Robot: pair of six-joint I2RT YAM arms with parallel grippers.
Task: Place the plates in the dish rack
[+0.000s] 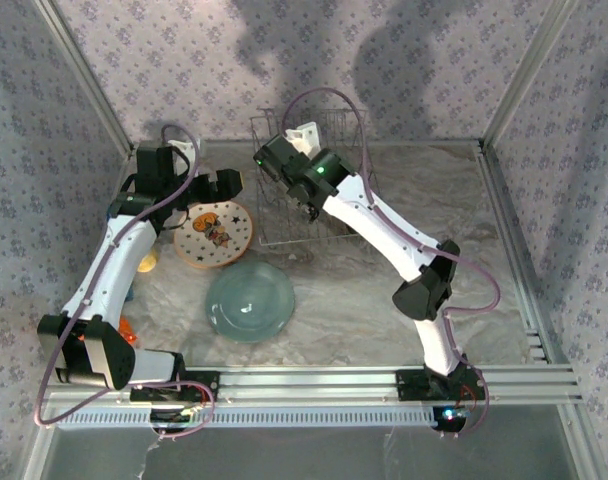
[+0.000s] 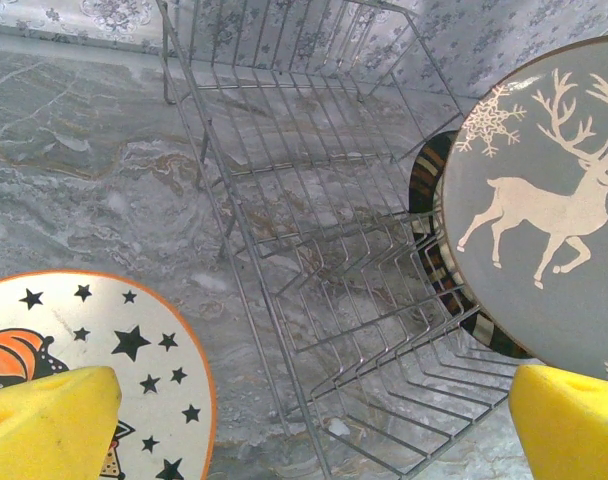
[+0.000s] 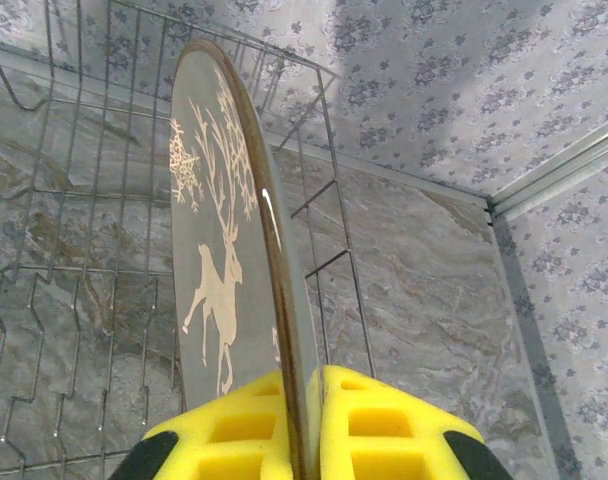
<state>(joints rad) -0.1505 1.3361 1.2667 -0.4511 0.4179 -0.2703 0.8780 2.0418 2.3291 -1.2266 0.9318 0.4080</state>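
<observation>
My right gripper [image 3: 302, 430] is closed on the rim of the deer plate [image 3: 209, 250], one yellow finger on each face, so the plate stands on edge and rises straight up from the fingers. Its grey-green face with the white deer and snowflake is turned to the left in my right wrist view. The rack [image 3: 84, 200] of thin silvery wire lies behind and below that face, and the plate is held over the rack's far part. I cannot tell whether its lower edge touches the wires. My left gripper [image 2: 314, 400] is spread wide with nothing between its yellow fingers, and it hangs high beside the rack, looking along the rows of prongs. From there I see the deer plate at the right of the rack, tilted a little, and just behind it the edge of a dark plate [image 2: 462, 300] standing among the prongs, so close that I cannot make out a gap between them. Under my left finger lies the star plate [image 2: 134, 350], cream with an orange rim, black stars and an orange picture. It lies flat on the worktop [image 1: 364, 310], just beside the rack's near-left corner. Nearer my bases, the teal plate [image 1: 250, 301] also lies flat on the marbled grey surface, just beside the star plate and apart from the rack.
</observation>
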